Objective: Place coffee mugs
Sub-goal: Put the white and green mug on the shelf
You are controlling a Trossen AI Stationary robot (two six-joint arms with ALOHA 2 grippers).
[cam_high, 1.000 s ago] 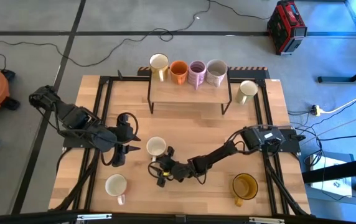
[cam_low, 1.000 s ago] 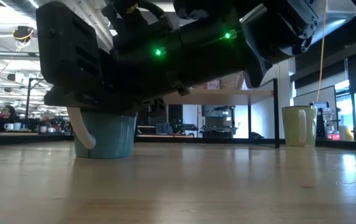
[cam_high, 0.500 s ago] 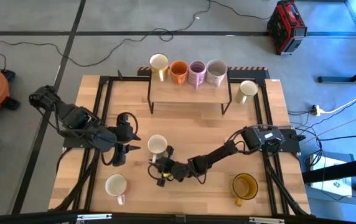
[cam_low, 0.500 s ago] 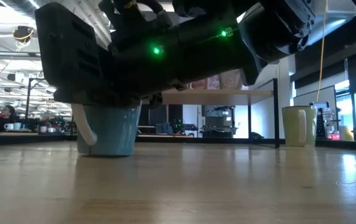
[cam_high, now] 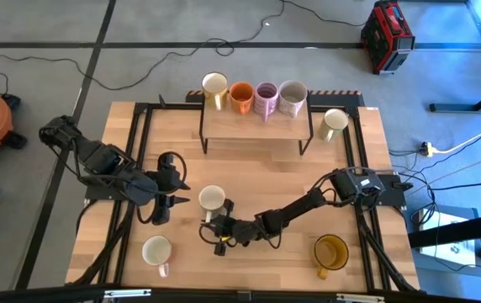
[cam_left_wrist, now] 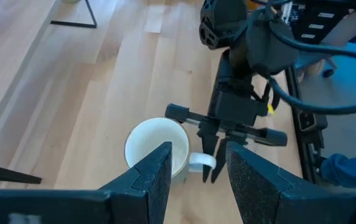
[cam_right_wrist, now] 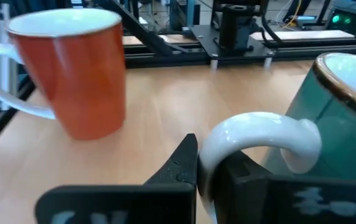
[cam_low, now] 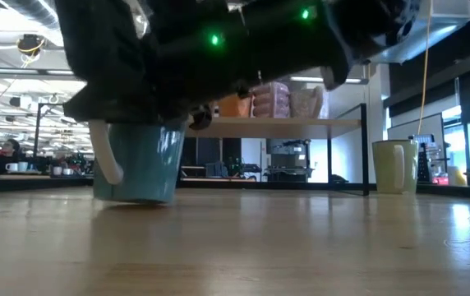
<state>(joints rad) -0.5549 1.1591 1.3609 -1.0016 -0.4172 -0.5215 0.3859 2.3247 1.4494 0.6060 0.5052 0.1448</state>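
The right tool (cam_high: 218,235) lies low over the wooden surface (cam_high: 257,172), reaching out from the right arm toward the middle, and its fingers (cam_right_wrist: 184,163) are pinched tight on the white handle of a teal mug (cam_right_wrist: 337,112) with a white inside, which shows from above as a cream-rimmed mug just beyond the tool's tip. In the low view that teal mug (cam_low: 136,162) sits slightly tipped, one edge of its base a little off the surface, with the dark arm lying across its top. The left tool (cam_high: 173,199) hangs just to the far side of the same mug from the right tool, its fingers (cam_left_wrist: 150,180) partly open and holding nothing; past them the left wrist view shows the mug's white inside (cam_left_wrist: 156,146) and the right tool gripping its handle. An orange-red mug with a white handle (cam_right_wrist: 78,71) stands on the surface near the right tool, upright and apart from the held one; from above it shows its cream inside (cam_high: 156,250). An amber mug (cam_high: 330,252) stands behind the right tool, near the right arm's base. Well beyond both tools, a small raised shelf (cam_high: 256,126) carries four mugs in a row: cream (cam_high: 214,85), orange (cam_high: 241,93), lilac (cam_high: 266,95) and grey-white (cam_high: 293,94). A further cream mug (cam_high: 335,122) stands on the surface just beside the shelf.
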